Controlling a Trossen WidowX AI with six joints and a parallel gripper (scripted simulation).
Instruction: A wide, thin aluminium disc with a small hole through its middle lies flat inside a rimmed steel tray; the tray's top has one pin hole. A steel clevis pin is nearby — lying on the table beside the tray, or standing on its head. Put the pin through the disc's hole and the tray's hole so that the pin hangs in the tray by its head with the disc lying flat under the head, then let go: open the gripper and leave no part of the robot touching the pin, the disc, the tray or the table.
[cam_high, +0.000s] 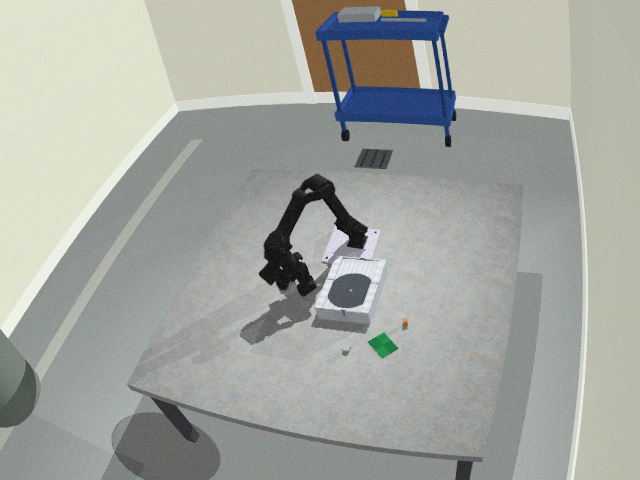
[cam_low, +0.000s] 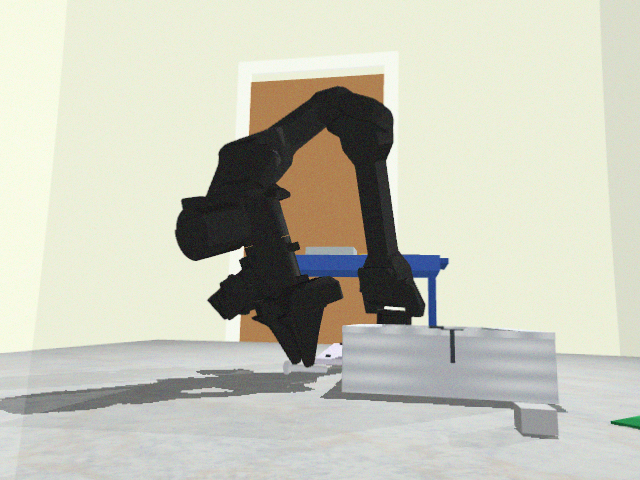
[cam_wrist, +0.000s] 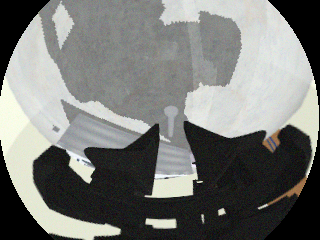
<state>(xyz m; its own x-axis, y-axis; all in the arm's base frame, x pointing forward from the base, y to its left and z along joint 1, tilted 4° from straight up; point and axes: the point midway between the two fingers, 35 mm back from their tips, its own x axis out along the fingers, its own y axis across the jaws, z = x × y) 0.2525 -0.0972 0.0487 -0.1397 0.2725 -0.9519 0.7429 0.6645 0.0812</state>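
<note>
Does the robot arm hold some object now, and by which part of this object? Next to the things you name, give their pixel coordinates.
Nothing is held; the jaws stand open above the grey metal headed pin (cam_low: 320, 368) (cam_wrist: 171, 111).

Arm arched high at the elbow, forearm dropping. My pincer (cam_high: 306, 287) (cam_low: 301, 363) (cam_wrist: 171, 126) points down, slightly tilted, low over the surface; fingertips parted, nothing clamped.
</note>
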